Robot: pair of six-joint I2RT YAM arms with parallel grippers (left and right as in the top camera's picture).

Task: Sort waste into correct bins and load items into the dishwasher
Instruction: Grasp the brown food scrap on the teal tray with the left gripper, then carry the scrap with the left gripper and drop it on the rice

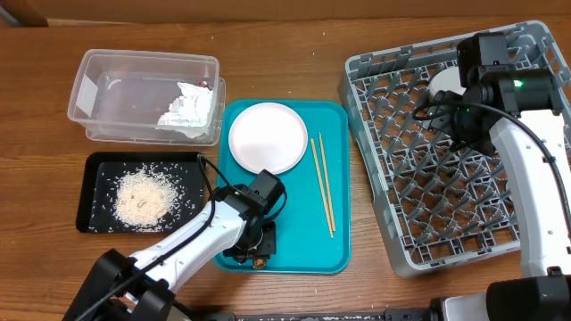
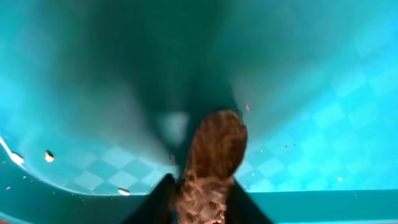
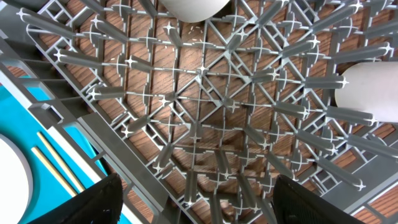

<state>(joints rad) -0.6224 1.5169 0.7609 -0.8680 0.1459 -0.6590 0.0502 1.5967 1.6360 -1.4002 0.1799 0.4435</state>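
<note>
My left gripper (image 1: 259,252) is low over the front of the teal tray (image 1: 294,254) and shut on a small brown food scrap (image 2: 210,158). A few loose rice grains (image 2: 48,155) lie on the teal tray beside it. My right gripper (image 3: 199,200) is open and empty above the grey dish rack (image 1: 419,178). A white bowl (image 3: 189,7) and a white cup (image 3: 370,87) sit in the rack. The round plate (image 1: 268,135) and two chopsticks (image 1: 322,183) lie on the teal tray. The clear tub (image 1: 116,98) holds the crumpled napkin (image 1: 189,109) and a red wrapper (image 1: 204,86).
The black tray (image 1: 94,169) at the front left holds a heap of rice (image 1: 143,196). The clear tub stands behind it. The rack fills the right side of the wooden table, and the right arm reaches over its far right part.
</note>
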